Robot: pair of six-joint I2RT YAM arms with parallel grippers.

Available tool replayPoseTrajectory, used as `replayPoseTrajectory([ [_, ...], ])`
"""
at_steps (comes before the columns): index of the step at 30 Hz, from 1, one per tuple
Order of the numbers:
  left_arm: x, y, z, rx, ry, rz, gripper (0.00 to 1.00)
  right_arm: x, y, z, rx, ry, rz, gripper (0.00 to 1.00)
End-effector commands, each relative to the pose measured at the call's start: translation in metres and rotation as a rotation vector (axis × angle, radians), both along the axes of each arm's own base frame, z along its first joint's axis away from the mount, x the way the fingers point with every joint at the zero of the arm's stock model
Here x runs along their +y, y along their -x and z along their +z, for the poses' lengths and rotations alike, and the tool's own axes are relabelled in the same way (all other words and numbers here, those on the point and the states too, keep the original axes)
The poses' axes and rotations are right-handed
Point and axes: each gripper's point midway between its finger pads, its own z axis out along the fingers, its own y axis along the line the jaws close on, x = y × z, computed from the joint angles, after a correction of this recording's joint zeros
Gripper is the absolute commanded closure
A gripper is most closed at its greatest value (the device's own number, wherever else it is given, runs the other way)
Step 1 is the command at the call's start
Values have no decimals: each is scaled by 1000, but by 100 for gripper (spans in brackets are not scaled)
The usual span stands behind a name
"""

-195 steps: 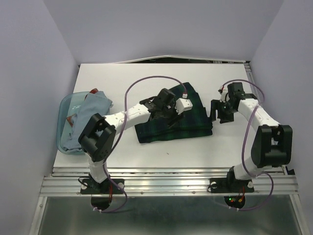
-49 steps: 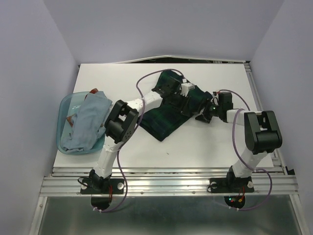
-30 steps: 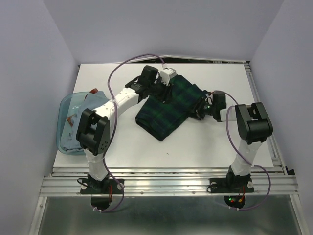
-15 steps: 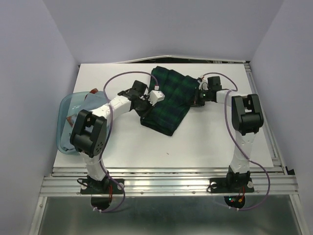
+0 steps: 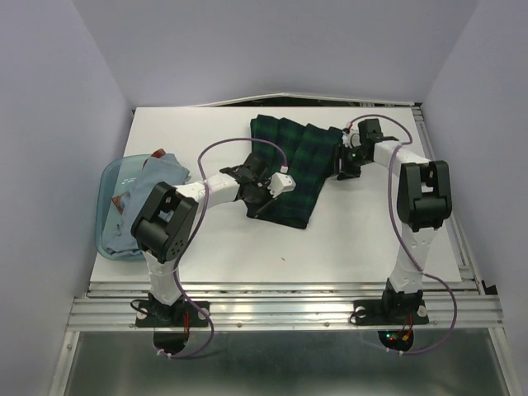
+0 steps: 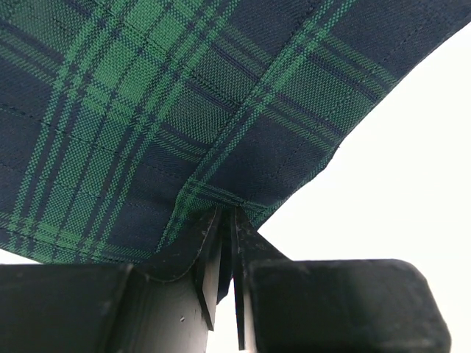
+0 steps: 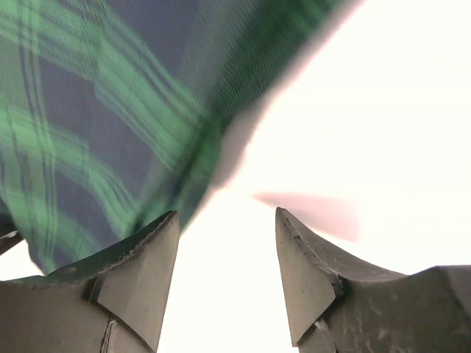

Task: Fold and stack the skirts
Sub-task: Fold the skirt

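The dark green-and-navy tartan skirt lies flattened on the white table, running from the back centre forward to about the table's middle. My left gripper rests at its near left edge, shut on the skirt's hem. In the left wrist view the fingers pinch the tartan. My right gripper is open beside the skirt's right edge. In the right wrist view nothing is between the jaws and blurred tartan shows at upper left. A pale grey-blue skirt lies in the tub.
The translucent blue plastic tub stands at the table's left edge with cloth heaped in it. The table's right edge has a metal rail. Purple cables loop above both arms.
The tartan skirt has swung from lying crosswise to running back to front and shifted slightly right. My left gripper moved nearer and leftward with its edge. My right gripper moved back and slightly left.
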Motion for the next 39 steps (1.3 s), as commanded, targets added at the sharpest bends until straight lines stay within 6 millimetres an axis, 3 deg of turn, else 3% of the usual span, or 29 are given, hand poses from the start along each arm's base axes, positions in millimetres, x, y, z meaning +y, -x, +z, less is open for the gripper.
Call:
replayPoseTrajectory([
  [1,0,30,-2,113,27,8,77,-7,16,51,-19,-1,-6,41],
  [4,-10,36,15,121,95,-7,69,24,24,84,-10,-183,32,41],
  [8,-17,30,57,-18,214,-7,53,59,16,105,-115,-244,67,41],
  [9,-20,24,84,-101,268,-6,51,68,17,106,-123,-247,81,41],
  [11,-14,19,102,-177,285,10,40,99,30,104,-104,-284,147,41],
  [12,-11,18,123,-242,310,0,36,110,33,104,-108,-299,172,41],
  [14,3,20,138,-363,264,-76,14,139,51,95,-92,-319,263,42],
  [15,9,18,141,-415,231,-108,11,148,56,91,-90,-318,290,42],
  [16,22,11,143,-476,170,-101,5,156,60,87,-95,-307,324,43],
  [17,30,8,140,-536,113,-164,4,168,68,84,-93,-308,360,43],
  [20,57,11,132,-610,-4,-270,2,178,73,59,-48,-292,387,43],
  [25,75,3,111,-811,-128,-369,1,170,74,-6,47,-216,385,48],
  [28,77,-7,96,-975,-165,-396,1,162,79,-39,95,-161,383,50],
  [31,77,-12,88,-1060,-194,-424,1,158,86,-58,136,-147,377,51],
  [35,70,-15,74,-1155,-191,-468,1,157,89,-66,159,-142,373,52],
  [39,62,-12,55,-1136,-171,-524,1,157,92,-72,186,-150,368,53],
])
